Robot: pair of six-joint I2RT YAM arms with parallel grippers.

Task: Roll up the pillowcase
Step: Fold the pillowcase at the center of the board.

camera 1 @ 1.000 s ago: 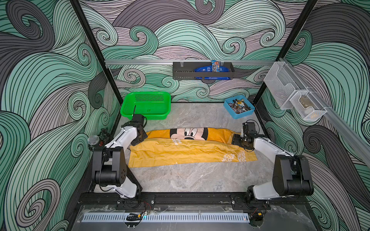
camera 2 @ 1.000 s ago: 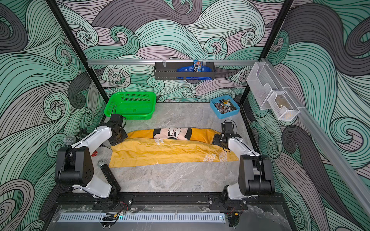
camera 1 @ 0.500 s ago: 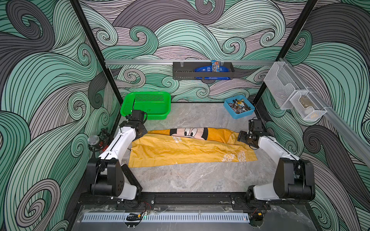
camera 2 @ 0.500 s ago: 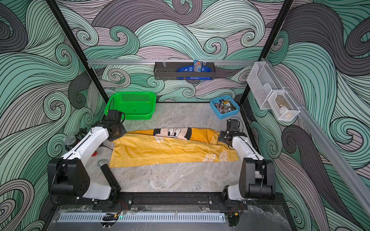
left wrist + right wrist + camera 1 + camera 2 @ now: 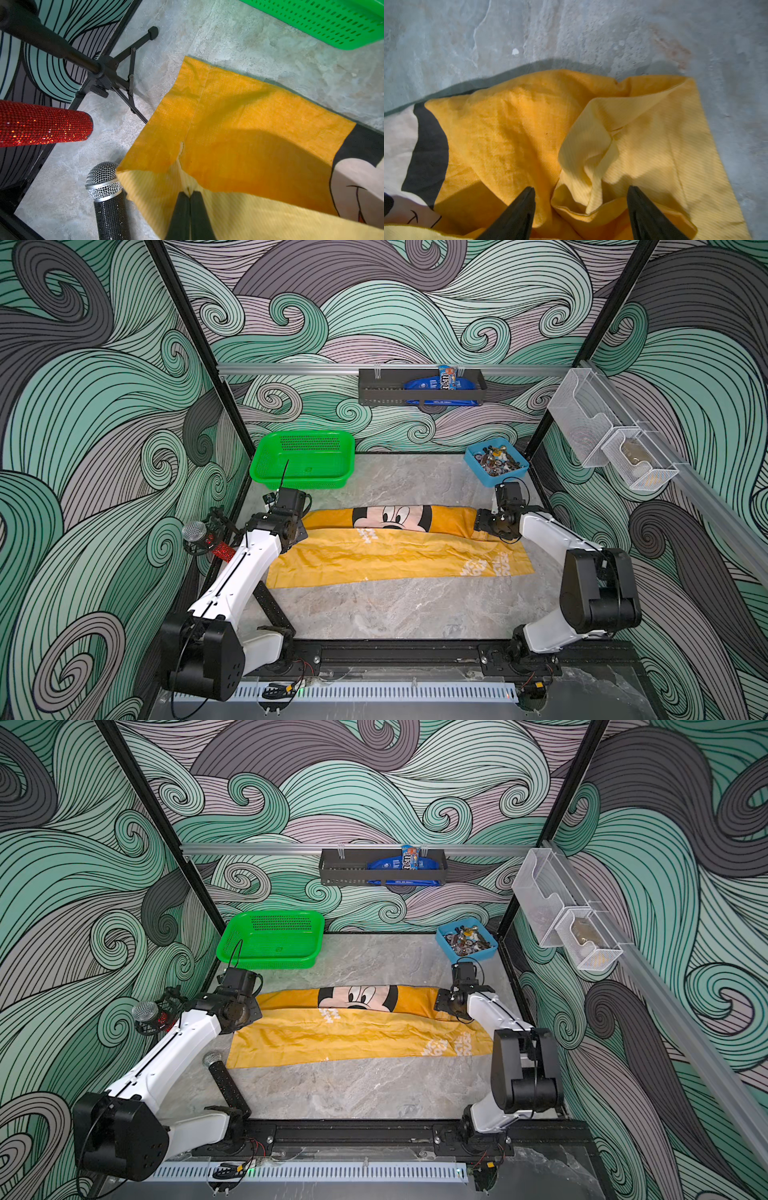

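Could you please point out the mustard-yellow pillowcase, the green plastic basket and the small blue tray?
Mustard-yellow pillowcase (image 5: 374, 558): top view, flat unrolled part.
Green perforated plastic basket (image 5: 266, 468): top view, left wall.
Small blue tray (image 5: 488, 953): top view, near wall.

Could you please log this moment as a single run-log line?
pillowcase: far edge rolled, rest flat | left gripper: shut on pillowcase | right gripper: open over the roll's end

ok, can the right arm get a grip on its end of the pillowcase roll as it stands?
Probably yes. The right gripper is open directly over the bunched end of the pillowcase, jaws straddling the folds, nothing between them and the cloth. The blue bin sits behind the arm, out of the way.
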